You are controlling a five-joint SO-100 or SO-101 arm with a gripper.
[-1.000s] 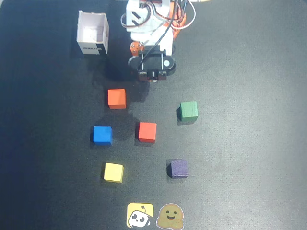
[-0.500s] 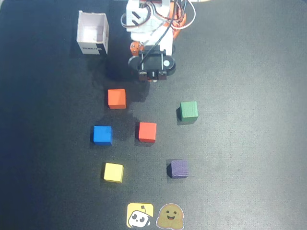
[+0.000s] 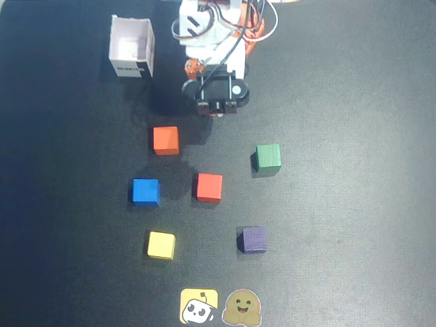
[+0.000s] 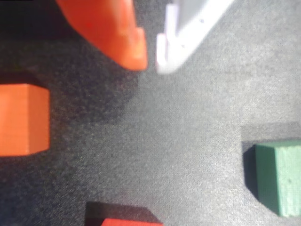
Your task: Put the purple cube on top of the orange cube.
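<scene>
In the overhead view the purple cube (image 3: pixel 253 239) sits on the black mat at the lower middle, away from the arm. The orange cube (image 3: pixel 165 140) lies up and to the left of it, just below and left of my gripper (image 3: pixel 212 112). In the wrist view the orange cube (image 4: pixel 21 120) is at the left edge, and my gripper (image 4: pixel 150 63) hangs above the mat. Its orange finger (image 4: pixel 117 33) and white finger (image 4: pixel 188 28) have their tips almost touching, with nothing between them. The purple cube is out of the wrist view.
In the overhead view a red cube (image 3: pixel 209 187), green cube (image 3: pixel 267 157), blue cube (image 3: pixel 146 191) and yellow cube (image 3: pixel 161 244) lie around. An open white box (image 3: pixel 131 46) stands top left. Two stickers (image 3: pixel 199 306) sit at the bottom edge. The wrist view shows the red cube (image 4: pixel 129 222) and the green cube (image 4: pixel 280 176).
</scene>
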